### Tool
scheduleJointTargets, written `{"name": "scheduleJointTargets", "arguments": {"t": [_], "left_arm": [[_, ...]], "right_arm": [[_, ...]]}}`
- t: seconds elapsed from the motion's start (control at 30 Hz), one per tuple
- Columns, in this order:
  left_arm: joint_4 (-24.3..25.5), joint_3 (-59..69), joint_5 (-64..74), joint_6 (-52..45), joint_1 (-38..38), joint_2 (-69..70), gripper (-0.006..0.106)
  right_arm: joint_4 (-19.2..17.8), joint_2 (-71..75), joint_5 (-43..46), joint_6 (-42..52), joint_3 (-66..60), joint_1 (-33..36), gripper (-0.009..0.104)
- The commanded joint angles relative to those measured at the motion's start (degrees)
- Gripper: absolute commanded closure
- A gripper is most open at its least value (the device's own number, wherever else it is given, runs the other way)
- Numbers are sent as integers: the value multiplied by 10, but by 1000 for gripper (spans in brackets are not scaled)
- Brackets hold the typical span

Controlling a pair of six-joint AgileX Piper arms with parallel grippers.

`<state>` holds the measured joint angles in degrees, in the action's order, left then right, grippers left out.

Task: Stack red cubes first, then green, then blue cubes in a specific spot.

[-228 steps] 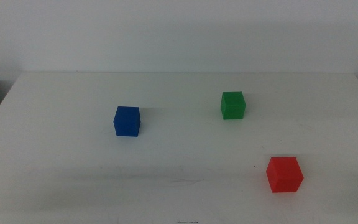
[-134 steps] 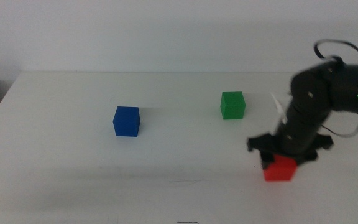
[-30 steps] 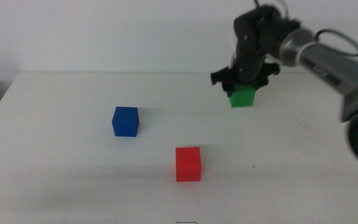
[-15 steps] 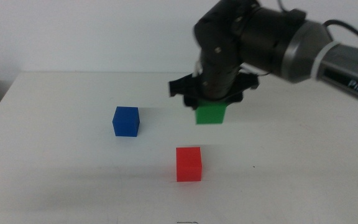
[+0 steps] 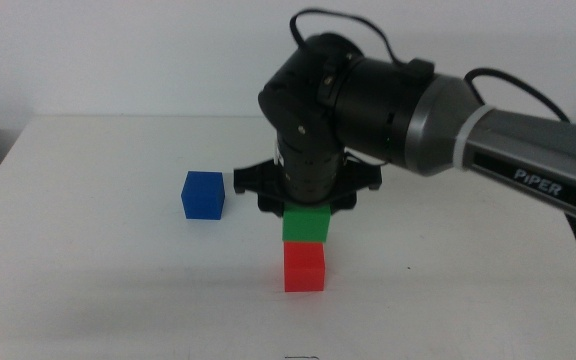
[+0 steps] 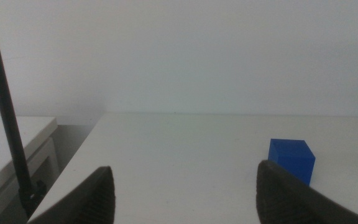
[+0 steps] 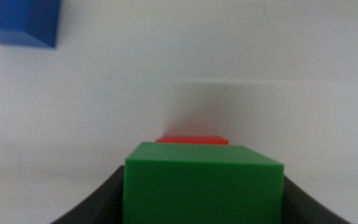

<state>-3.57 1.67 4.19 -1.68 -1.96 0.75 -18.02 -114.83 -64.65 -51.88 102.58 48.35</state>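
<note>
The red cube rests on the white table near the middle front. Directly over it is the green cube, held by my right gripper, which is shut on it; whether green touches red I cannot tell. In the right wrist view the green cube fills the space between the jaws, with a sliver of the red cube just beyond it. The blue cube stands alone to the left, also visible as the blue cube and blue cube. My left gripper waits open at the table's left front edge.
The right arm's bulky dark wrist and grey forearm reach in from the right above the stack. A dark pole and a side surface stand beyond the table's left edge.
The right gripper carried the green cube from the back right forward and left, then down until it sits right over the red cube. The red cube has moved from the right front to the middle front; the blue cube has not moved.
</note>
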Motion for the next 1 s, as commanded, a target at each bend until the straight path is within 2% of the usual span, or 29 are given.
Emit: {"name": "scheduleJointTargets", "arguments": {"t": [0.0, 0.97], "left_arm": [[-6, -1, -45, 0, 1, 12, 26], [-6, -1, -45, 0, 1, 12, 26]], "right_arm": [[-19, 27, 7, -3, 3, 1, 96], [-47, 17, 41, -7, -9, -5, 96]]}}
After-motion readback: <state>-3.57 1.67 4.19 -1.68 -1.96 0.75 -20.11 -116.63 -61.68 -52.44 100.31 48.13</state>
